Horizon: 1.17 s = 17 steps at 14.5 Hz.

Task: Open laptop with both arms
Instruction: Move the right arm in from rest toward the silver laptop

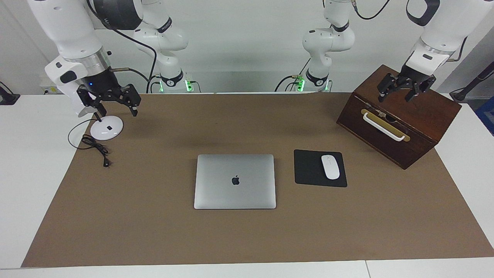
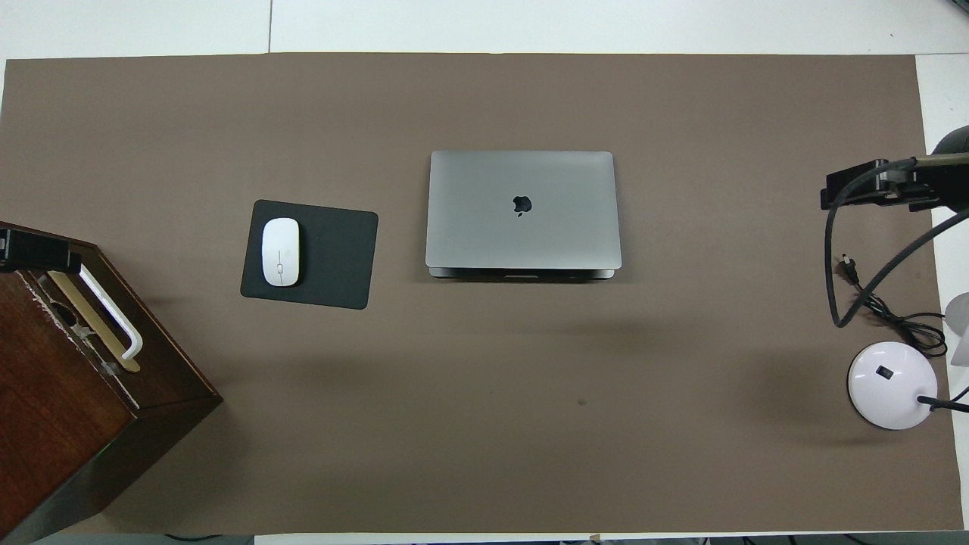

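Observation:
The laptop (image 1: 235,181) lies shut and flat in the middle of the brown mat, its dark apple logo up; it also shows in the overhead view (image 2: 522,210). My right gripper (image 1: 115,109) hangs open and empty in the air over the mat at the right arm's end of the table, well away from the laptop; it shows at the edge of the overhead view (image 2: 870,185). My left gripper (image 1: 394,96) hangs open and empty over the wooden box at the left arm's end; only its tip shows in the overhead view (image 2: 34,251).
A black mouse pad (image 1: 310,170) with a white mouse (image 1: 330,166) lies beside the laptop toward the left arm's end. A dark wooden box (image 1: 401,116) with a white handle stands at that end. A white lamp base (image 1: 107,127) and black cable (image 1: 96,148) lie at the right arm's end.

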{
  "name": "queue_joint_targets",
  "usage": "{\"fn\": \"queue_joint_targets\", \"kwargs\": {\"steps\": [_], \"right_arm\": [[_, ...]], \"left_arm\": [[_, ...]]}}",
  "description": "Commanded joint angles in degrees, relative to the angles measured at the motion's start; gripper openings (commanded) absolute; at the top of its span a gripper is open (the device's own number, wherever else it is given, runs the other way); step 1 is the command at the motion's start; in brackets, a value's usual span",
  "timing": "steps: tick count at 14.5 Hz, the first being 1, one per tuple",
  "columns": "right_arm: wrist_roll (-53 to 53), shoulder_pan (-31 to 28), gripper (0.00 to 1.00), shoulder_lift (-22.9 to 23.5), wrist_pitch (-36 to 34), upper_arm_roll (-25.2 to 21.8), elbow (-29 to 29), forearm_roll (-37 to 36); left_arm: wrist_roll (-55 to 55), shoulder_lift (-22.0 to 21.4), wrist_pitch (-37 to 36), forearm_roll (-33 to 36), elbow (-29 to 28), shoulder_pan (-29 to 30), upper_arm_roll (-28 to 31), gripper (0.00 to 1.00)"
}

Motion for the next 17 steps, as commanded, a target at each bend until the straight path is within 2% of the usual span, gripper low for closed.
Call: {"fn": "queue_joint_targets", "kwargs": {"steps": [1, 7, 11, 14, 16, 17], "right_arm": [[1.5, 0.0, 1.00, 0.9, 1.0, 0.0, 1.1, 1.8], [4.8, 1.0, 1.00, 1.3, 1.5, 0.5, 1.1, 2.5], [10.6, 1.5, 1.00, 1.8, 3.9, 3.7, 1.1, 4.3], [20.7, 3.9, 1.00, 3.3, 9.7, 5.0, 1.2, 6.7], [26.3, 5.3, 1.00, 6.4, 16.3, 6.3, 2.1, 7.7], [28.6, 5.5, 1.00, 8.2, 19.8, 7.2, 2.7, 7.6]], "left_arm": [[-0.5, -0.3, 0.0, 0.8, 0.0, 0.3, -0.6, 1.00], [-0.9, -0.1, 1.6, 0.8, 0.0, -0.3, -1.1, 1.00], [-0.8, -0.1, 1.4, 0.8, 0.0, -0.2, -1.1, 1.00], [-1.6, -0.2, 1.3, 0.8, -0.1, -0.2, -1.0, 1.00], [-3.8, -0.2, 2.8, 0.8, -0.2, -0.1, -1.1, 1.00], [-4.6, -0.2, 4.9, 0.8, -1.1, -0.1, -1.1, 0.85]]}}
